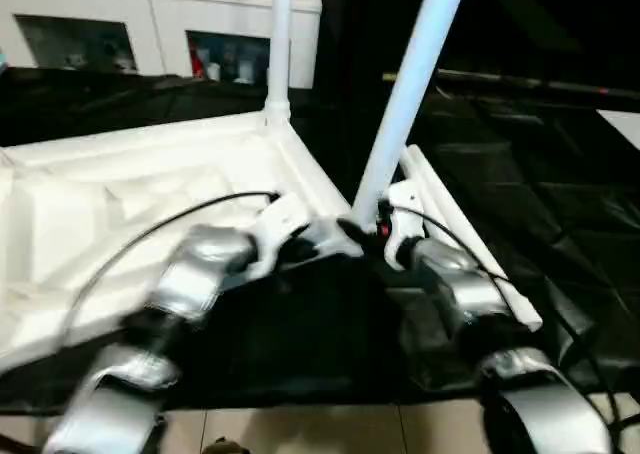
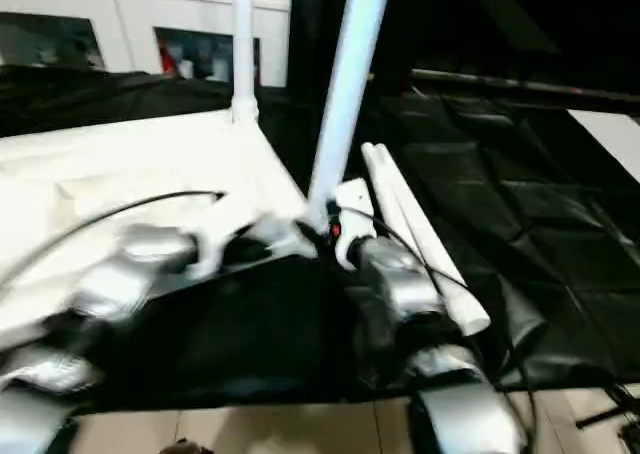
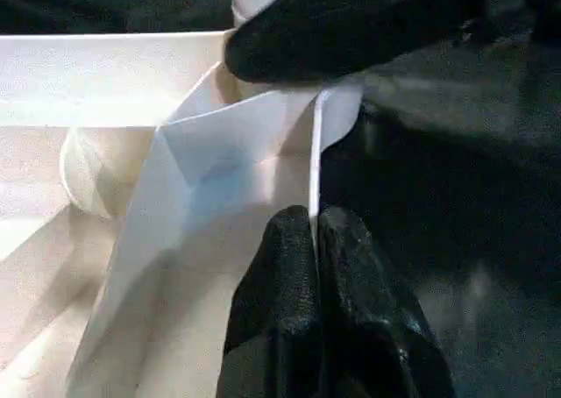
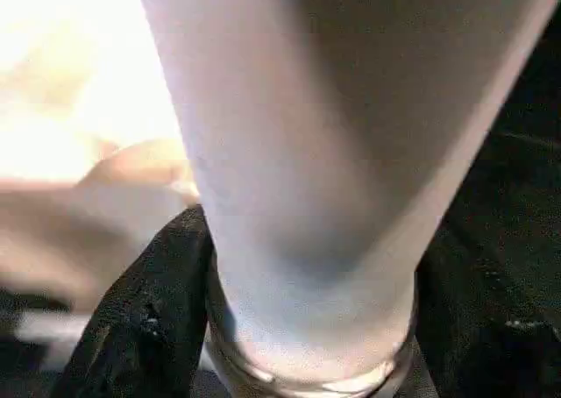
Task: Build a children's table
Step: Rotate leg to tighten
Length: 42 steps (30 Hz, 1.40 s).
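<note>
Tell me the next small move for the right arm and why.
Probably tip the leaning leg upright and press it down. The right gripper holds its base at the tabletop's near corner, yet it slants, unlike the far leg, which stands straight in its socket. The left gripper pinches the rim, steadying the tabletop.

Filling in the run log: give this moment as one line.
stage: fitting second leg | right hand: shut on leaning leg at near corner socket | left hand: pinching tabletop rim | far leg: upright | loose legs: beside tabletop
</note>
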Available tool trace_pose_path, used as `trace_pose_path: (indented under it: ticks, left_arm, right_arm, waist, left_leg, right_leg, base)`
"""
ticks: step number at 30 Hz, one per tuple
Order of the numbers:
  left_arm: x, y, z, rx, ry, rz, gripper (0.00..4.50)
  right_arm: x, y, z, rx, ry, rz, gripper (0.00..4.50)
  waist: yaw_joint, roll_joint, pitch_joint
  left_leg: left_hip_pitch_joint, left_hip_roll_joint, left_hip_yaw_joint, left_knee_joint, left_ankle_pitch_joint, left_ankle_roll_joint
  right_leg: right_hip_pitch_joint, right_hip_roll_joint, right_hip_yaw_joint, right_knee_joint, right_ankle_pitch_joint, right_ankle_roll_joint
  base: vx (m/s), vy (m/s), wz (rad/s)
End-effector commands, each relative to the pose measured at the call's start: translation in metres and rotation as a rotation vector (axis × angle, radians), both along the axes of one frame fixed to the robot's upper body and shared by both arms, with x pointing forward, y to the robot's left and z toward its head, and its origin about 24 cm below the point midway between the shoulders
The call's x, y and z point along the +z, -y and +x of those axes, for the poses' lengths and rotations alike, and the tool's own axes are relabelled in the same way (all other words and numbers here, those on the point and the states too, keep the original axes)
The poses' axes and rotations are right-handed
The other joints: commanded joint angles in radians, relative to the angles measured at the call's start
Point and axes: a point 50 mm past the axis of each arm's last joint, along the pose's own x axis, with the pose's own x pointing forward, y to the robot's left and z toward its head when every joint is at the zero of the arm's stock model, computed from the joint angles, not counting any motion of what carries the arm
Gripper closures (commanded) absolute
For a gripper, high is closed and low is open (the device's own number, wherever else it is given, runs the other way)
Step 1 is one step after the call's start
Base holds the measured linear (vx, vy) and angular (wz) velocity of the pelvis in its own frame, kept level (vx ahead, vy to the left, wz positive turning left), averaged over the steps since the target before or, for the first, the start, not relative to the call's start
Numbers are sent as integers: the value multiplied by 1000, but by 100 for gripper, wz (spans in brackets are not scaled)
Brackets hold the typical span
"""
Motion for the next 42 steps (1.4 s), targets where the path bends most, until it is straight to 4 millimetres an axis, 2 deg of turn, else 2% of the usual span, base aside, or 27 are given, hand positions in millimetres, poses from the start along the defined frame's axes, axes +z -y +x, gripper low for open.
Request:
trace_pose_path:
  ticks: [1,2,3,5,7,9,12,15,17,19,21,22,24,29,30,32,34,36,37,39,42]
  left_arm:
    - [-2,17,1,48,6,-51,450]
    - [-2,22,1,35,14,-49,450]
    - [-2,25,1,23,21,-47,450]
    - [-1,26,2,16,22,-46,450]
    - [-1,22,2,14,20,-48,450]
    - [-1,18,2,5,23,-44,450]
    - [-1,11,1,-15,19,-42,450]
    - [-2,-2,-2,-57,13,-35,450]
    - [-1,-13,-6,-109,-5,-55,450]
    - [3,-21,-11,-182,-6,-72,450]
    - [4,-27,-14,-202,-26,-85,450]
    - [6,-30,-16,-219,-33,-87,450]
    - [7,-37,-19,-243,-49,-85,450]
    - [9,-48,-26,-288,-71,-99,450]
    - [9,-51,-27,-286,-77,-98,450]
    - [8,-53,-28,-287,-82,-95,450]
    - [8,-54,-29,-285,-84,-95,450]
    - [8,-54,-29,-285,-87,-96,450]
    - [8,-55,-30,-285,-91,-99,450]
    - [8,-55,-31,-286,-95,-100,450]
    - [8,-56,-32,-288,-101,-102,450]
  right_arm:
    - [-16,-9,-8,-8,-78,-29,176]
    - [-15,-15,-7,0,-68,-38,176]
    - [-14,-19,-7,8,-59,-43,176]
    - [-11,-24,-6,20,-42,-33,176]
    - [-6,-26,-4,35,-20,12,106]
    - [-3,-24,-3,51,0,19,104]
    - [0,-19,-3,109,23,12,66]
    - [1,-6,-4,198,41,-22,66]
    - [4,8,-10,334,51,-44,66]
    - [5,20,-14,424,60,-78,66]
    - [8,26,-15,446,73,-84,66]
    - [9,29,-15,446,83,-87,66]
    - [12,34,-16,474,85,-71,66]
    - [14,38,-20,531,76,-53,66]
    - [13,37,-20,538,74,-51,80]
    - [12,36,-21,552,65,-53,90]
    - [11,35,-21,564,58,-51,107]
    - [11,34,-22,577,53,-47,124]
    - [10,33,-23,590,48,-42,136]
    - [10,32,-23,598,45,-40,136]
    - [9,31,-25,610,41,-32,166]
  waist:
    - [-1,4,-55]
    - [2,9,-57]
    - [0,5,-58]
    - [2,5,-58]
    - [3,5,-58]
    - [3,5,-57]
    - [3,5,-56]
    - [2,5,-56]
    - [2,4,-58]
    - [3,8,-58]
    - [2,8,-58]
    - [1,12,-59]
    - [1,11,-60]
    - [-1,10,-59]
    - [1,6,-58]
    - [0,10,-57]
    - [1,6,-57]
    - [0,6,-57]
    - [1,2,-58]
    - [1,4,-58]
    - [1,3,-58]
  left_leg:
    - [21,37,-19,-66,-210,-39]
    - [19,36,-20,-65,-197,-33]
    - [16,33,-19,-65,-180,-26]
    - [15,32,-18,-63,-172,-17]
    - [15,34,-19,-64,-177,-9]
    - [15,34,-19,-65,-187,-9]
    - [14,35,-21,-66,-204,-9]
    - [11,35,-20,-64,-188,2]
    - [7,35,-20,-62,-169,14]
    - [9,37,-21,-62,-159,25]
    - [11,37,-19,-61,-150,30]
    - [13,38,-18,-61,-142,31]
    - [14,38,-18,-60,-140,31]
    - [13,37,-16,-59,-128,45]
    - [13,38,-16,-59,-130,45]
    - [14,38,-16,-60,-142,40]
    - [14,39,-16,-61,-144,32]
    - [13,38,-16,-60,-137,32]
    - [13,38,-16,-59,-128,36]
    - [13,37,-16,-58,-114,43]
    - [12,37,-15,-58,-110,48]
  right_leg:
    - [25,-75,54,-90,-167,-162]
    - [26,-75,53,-87,-137,-159]
    - [29,-72,52,-85,-108,-159]
    - [30,-73,52,-84,-89,-160]
    - [30,-73,51,-84,-93,-160]
    - [29,-73,51,-87,-109,-161]
    - [30,-74,50,-90,-139,-158]
    - [33,-75,51,-89,-118,-162]
    - [38,-75,51,-86,-91,-167]
    - [37,-74,50,-83,-66,-178]
    - [35,-72,50,-79,-43,-197]
    - [34,-71,50,-76,-25,-211]
    - [35,-71,49,-74,-10,-223]
    - [36,-70,49,-70,22,-238]
    - [36,-71,49,-71,7,-238]
    - [35,-72,49,-74,-20,-235]
    - [35,-72,50,-74,-35,-231]
    - [35,-72,50,-73,-29,-229]
    - [37,-73,50,-72,-20,-229]
    - [36,-72,50,-70,-5,-230]
    - [36,-71,49,-70,-2,-231]
  base:
    - [0,0,0]
    - [0,0,0]
    - [0,0,0]
    - [0,0,0]
    - [0,0,0]
    - [0,0,0]
    - [0,0,0]
    - [0,0,0]
    - [0,0,0]
    - [0,0,0]
    - [0,0,0]
    - [0,0,0]
    - [0,0,0]
    - [0,0,0]
    - [0,0,0]
    - [0,0,0]
    - [0,0,0]
    - [0,0,0]
    - [0,0,0]
    - [0,0,0]
    - [0,0,0]
